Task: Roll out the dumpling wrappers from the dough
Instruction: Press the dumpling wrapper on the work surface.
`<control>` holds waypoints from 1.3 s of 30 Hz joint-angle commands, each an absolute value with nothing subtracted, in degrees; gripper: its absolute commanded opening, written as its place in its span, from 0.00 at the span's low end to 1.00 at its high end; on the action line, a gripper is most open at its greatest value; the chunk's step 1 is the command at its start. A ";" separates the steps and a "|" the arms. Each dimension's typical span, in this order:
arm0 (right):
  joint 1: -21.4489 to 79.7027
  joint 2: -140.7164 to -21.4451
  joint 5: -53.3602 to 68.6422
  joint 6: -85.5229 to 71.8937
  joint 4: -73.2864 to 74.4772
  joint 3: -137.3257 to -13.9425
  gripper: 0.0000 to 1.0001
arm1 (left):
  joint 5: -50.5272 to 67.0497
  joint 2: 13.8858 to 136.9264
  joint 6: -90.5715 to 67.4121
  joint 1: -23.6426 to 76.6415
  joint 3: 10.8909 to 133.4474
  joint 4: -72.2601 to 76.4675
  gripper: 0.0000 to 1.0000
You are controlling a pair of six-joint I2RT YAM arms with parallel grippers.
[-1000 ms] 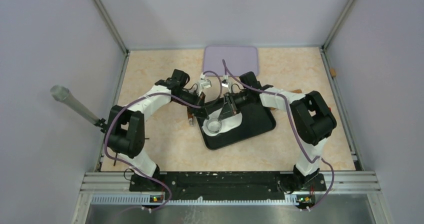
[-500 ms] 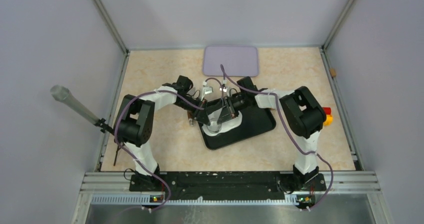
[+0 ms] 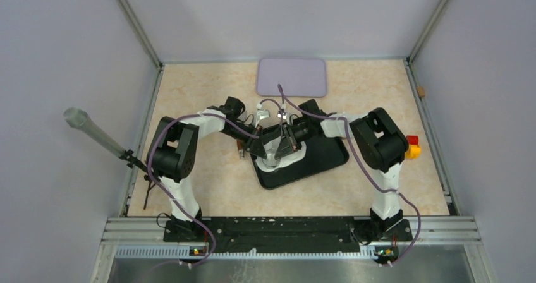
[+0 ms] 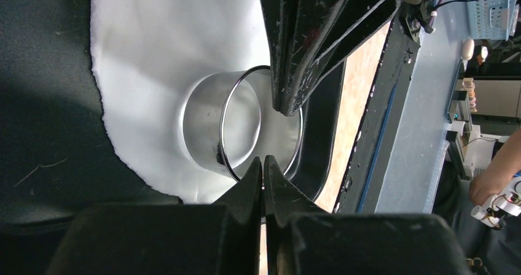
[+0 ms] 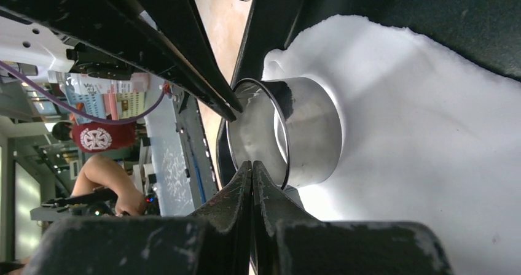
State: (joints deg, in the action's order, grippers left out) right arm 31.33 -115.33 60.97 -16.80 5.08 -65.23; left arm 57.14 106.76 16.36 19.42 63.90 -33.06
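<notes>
A flattened white sheet of dough lies on the black tray. A metal ring cutter stands on the dough near the tray's left end. My left gripper is shut, its tips at the near rim of the ring cutter. My right gripper is shut too, its tips at the rim of the ring cutter from the opposite side. Each wrist view shows the other gripper's fingers across the ring. Neither holds anything. No dumpling wrappers are in view.
A lilac mat lies at the back of the table. A brown object sits just left of the tray. A red and yellow object lies right of the right arm. A grey tube juts from the left wall.
Both arms have drawn in and come down, bringing the shut tips to the ring cutter's rim. Over the last half second they have hardly moved.
</notes>
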 commanded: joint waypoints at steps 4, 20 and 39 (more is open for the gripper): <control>30.90 -116.69 62.22 -17.21 3.26 -66.01 0.00 | 56.96 108.69 13.89 19.58 64.25 -31.04 0.00; 29.67 -117.64 59.72 -16.76 4.48 -65.44 0.00 | 48.69 111.43 6.53 20.39 65.20 -28.26 0.00; 29.64 -119.85 52.13 -13.08 10.74 -66.88 0.00 | 47.92 112.14 6.02 20.83 65.64 -28.48 0.00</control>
